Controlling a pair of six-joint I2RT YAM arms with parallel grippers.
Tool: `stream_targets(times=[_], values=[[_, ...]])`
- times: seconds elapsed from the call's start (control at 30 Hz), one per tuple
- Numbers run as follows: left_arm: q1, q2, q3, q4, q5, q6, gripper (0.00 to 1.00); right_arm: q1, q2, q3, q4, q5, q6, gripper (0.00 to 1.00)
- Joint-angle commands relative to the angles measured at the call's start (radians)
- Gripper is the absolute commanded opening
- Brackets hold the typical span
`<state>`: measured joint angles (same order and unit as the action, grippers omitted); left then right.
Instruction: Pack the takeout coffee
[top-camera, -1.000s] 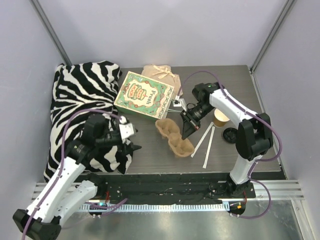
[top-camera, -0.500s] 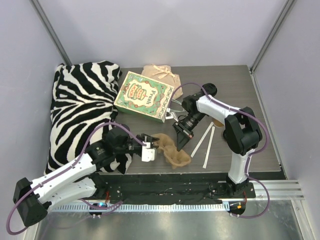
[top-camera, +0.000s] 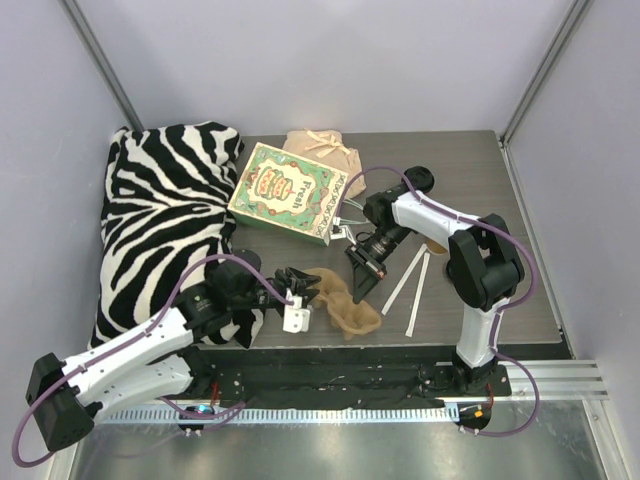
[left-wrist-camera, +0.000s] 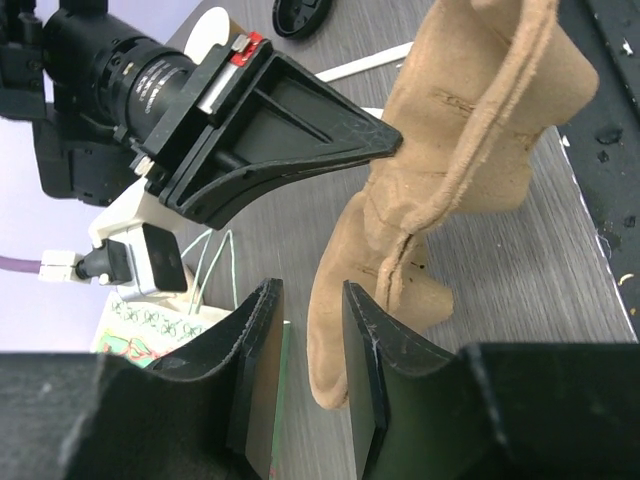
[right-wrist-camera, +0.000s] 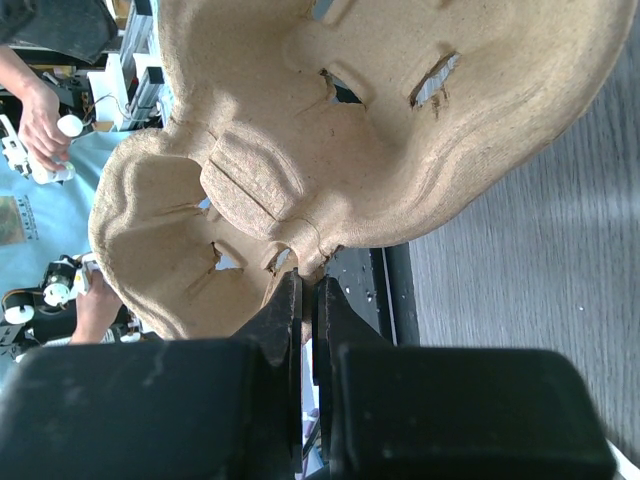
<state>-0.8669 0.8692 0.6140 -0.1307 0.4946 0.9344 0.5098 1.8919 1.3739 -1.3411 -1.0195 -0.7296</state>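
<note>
No lidded takeout coffee shows. A brown cup with a bare pale inside (left-wrist-camera: 212, 30) and a loose black lid (left-wrist-camera: 300, 15) lie behind my right arm; in the top view only a sliver of the cup (top-camera: 436, 243) shows. A pulp cup carrier (top-camera: 350, 310) is held up above the table. My right gripper (top-camera: 358, 288) is shut on its rim, as the right wrist view (right-wrist-camera: 305, 282) shows on the carrier (right-wrist-camera: 350, 130). My left gripper (top-camera: 310, 287) is open, its jaws (left-wrist-camera: 310, 300) either side of the carrier's near end (left-wrist-camera: 450, 150).
A zebra-striped cloth (top-camera: 165, 210) covers the left of the table. A green printed bag (top-camera: 285, 190) lies flat at the back, a tan paper bag (top-camera: 320, 150) behind it. Two white stir sticks (top-camera: 410, 280) lie right of the carrier.
My left gripper swung from the zebra cloth over to the carrier. My right gripper kept hold of the carrier's rim, and the carrier has moved a little with it.
</note>
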Motion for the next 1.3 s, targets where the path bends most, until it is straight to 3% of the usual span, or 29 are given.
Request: stream_targets(times=[0.0, 0.27, 0.8, 1.27], values=[[-0.014, -0.019, 0.006, -0.021, 0.032, 0.053, 0.34, 0.007, 0.003, 0.024, -0.125, -0.047, -0.048, 0.01], [-0.026, -0.032, 0.013, -0.104, 0.058, 0.098, 0.33, 0.006, 0.003, 0.024, -0.133, -0.045, -0.048, 0.01], [-0.027, 0.030, 0.044, -0.080, -0.001, 0.063, 0.29, 0.007, 0.003, 0.031, -0.133, -0.030, -0.050, 0.01], [-0.027, 0.019, 0.082, -0.116, 0.035, 0.017, 0.28, 0.007, -0.004, 0.019, -0.081, -0.004, -0.002, 0.01]])
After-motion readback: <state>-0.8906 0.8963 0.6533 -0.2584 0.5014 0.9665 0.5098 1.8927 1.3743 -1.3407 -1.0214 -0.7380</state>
